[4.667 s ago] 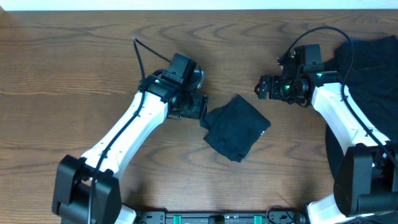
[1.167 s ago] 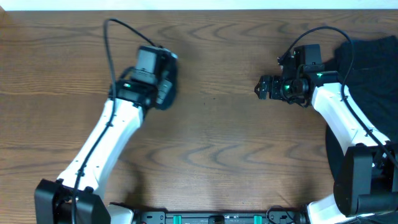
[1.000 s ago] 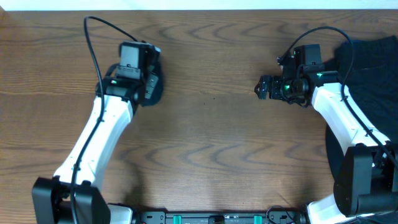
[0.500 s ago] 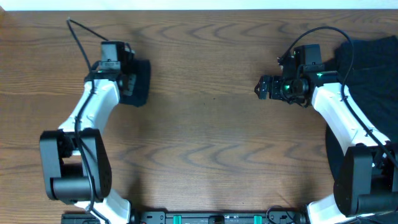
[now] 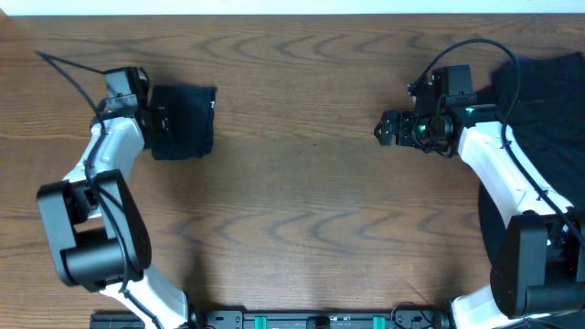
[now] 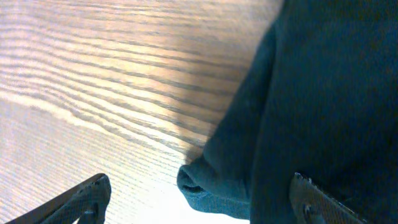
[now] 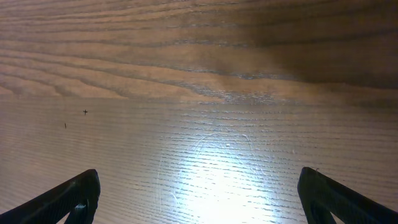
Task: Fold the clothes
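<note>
One folded T-shirt [image 5: 183, 122] beside wide-apart left jaws

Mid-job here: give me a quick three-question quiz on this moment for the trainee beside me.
1. True or false: the right gripper is holding cloth.
2. Where does the folded garment lie? A: at the centre of the table. B: on the table's left side. C: held up by the right gripper.
3. Fill in: the unfolded clothes are heaped at the table's ____ edge.

Key: 1 false; 2 B; 3 right.
</note>
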`<state>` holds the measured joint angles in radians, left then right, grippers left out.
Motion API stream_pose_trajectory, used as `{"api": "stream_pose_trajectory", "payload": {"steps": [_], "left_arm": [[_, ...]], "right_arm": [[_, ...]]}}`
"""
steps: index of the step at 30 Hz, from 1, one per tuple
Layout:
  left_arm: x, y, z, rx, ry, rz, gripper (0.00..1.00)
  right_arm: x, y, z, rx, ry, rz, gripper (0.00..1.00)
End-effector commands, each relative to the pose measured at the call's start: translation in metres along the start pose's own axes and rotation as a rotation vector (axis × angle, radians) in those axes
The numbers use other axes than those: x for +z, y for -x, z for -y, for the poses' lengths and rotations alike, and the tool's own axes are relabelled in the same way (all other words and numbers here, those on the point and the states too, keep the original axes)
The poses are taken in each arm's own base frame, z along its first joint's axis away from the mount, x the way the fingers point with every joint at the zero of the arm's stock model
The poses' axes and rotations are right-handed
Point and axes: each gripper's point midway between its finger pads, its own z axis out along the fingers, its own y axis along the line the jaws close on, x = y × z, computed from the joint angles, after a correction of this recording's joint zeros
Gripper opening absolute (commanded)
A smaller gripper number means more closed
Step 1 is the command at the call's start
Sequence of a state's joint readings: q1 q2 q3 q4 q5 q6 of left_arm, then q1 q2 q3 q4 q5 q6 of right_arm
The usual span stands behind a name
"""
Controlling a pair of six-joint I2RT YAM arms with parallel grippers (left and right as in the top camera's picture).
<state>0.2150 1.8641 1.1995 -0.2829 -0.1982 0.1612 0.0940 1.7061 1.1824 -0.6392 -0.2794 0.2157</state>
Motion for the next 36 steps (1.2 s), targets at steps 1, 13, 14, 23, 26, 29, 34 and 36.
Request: {"api": "stream_pose_trajectory", "payload": {"steps": [1, 13, 14, 23, 26, 29, 34, 36], "left_arm": [[-0.052, 0.051, -0.001, -0.153, -0.091, 0.172, 0.93], [-0.116, 0.063, 0.083, -0.285, -0.691, 0.175, 0.06], [-0.110, 0.060, 0.086, -0.292, -0.699, 0.155, 0.06], [-0.048, 0.024, 0.133, -0.340, -0.867, -0.050, 0.06], [-0.028, 0.009, 0.142, -0.355, -0.880, -0.109, 0.06], [-0.010, -0.008, 0.148, -0.366, -0.873, -0.170, 0.06], [0.009, -0.030, 0.155, -0.375, -0.868, -0.222, 0.06], [0.007, -0.030, 0.157, -0.376, -0.883, -0.225, 0.06]], "right_arm": [[-0.007, 0.005, 0.001, -0.005, -0.002, 0.023, 0.99], [-0.007, 0.005, 0.001, -0.005, -0.002, 0.022, 0.99], [-0.007, 0.005, 0.001, -0.005, -0.002, 0.022, 0.99], [-0.007, 0.005, 0.001, -0.005, -0.002, 0.022, 0.99], [-0.007, 0.005, 0.001, -0.005, -0.002, 0.023, 0.99], [-0.007, 0.005, 0.001, -0.005, -0.002, 0.023, 0.99], [-0.007, 0.005, 0.001, -0.005, -0.002, 0.023, 0.99], [-0.007, 0.005, 0.001, -0.005, -0.002, 0.022, 0.99]]}}
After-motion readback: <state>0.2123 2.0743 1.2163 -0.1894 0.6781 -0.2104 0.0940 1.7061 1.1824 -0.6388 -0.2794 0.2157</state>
